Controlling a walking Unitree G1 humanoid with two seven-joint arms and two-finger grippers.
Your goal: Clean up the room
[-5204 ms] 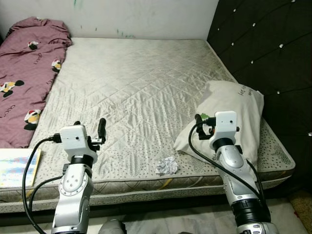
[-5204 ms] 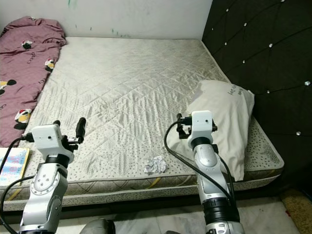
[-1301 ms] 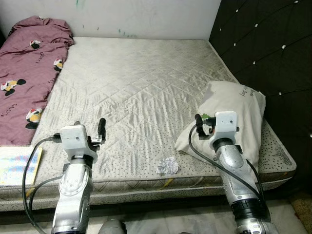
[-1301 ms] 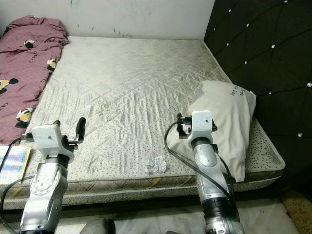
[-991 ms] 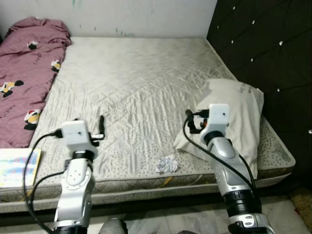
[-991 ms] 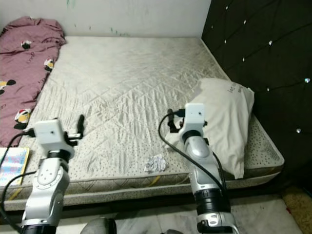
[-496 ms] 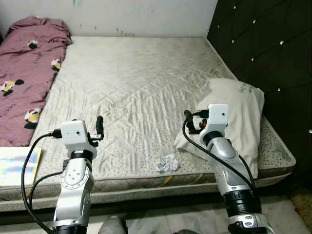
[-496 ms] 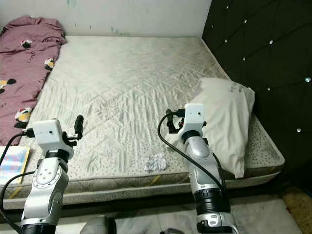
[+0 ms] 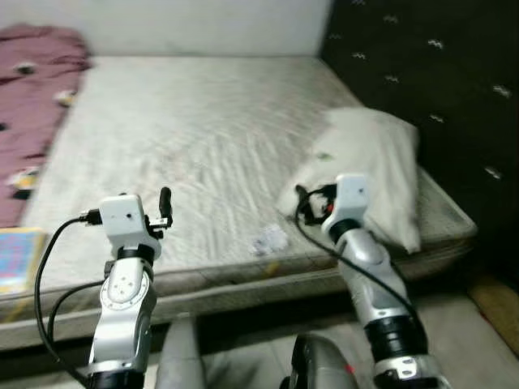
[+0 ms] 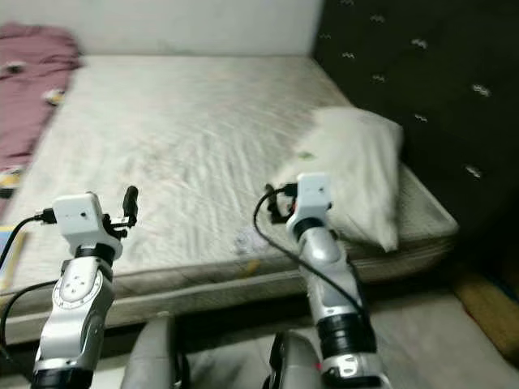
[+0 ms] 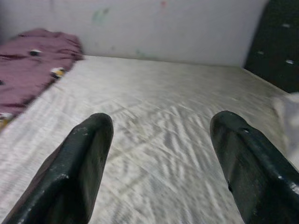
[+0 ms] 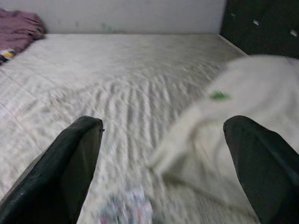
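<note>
Left eye view is blurred, so the robot is most likely walking or turning as it faces the bed (image 9: 203, 121). Both arms are held forward well above the height of the mattress edge. The left end effector (image 11: 159, 163) has its two black fingers spread wide with nothing between them, and it points across the bare quilted mattress toward the far wall. The right end effector (image 12: 173, 168) is likewise spread wide and empty, aimed at the white pillow (image 9: 373, 162) that leans near the dark padded headboard (image 9: 422, 73).

The thing to clear seems to be the small crumpled wrapper (image 9: 268, 240), a pale scrap lying on the mattress close to its near edge, between the two arms and nearer the right one. It also appears as a smear low in the right wrist view, just in front of the fingers. A maroon printed blanket (image 9: 28, 105) is bunched along the far left of the bed, and a colourful book (image 9: 18, 258) lies at the near left corner.

My judgement is that this is the approach step, with nothing yet picked up. The next move calls for the robot to settle its stance, lower the right end effector over the wrapper and close on it. The scrap is light and flat, so a shallow pinch could also catch the mattress fabric.
</note>
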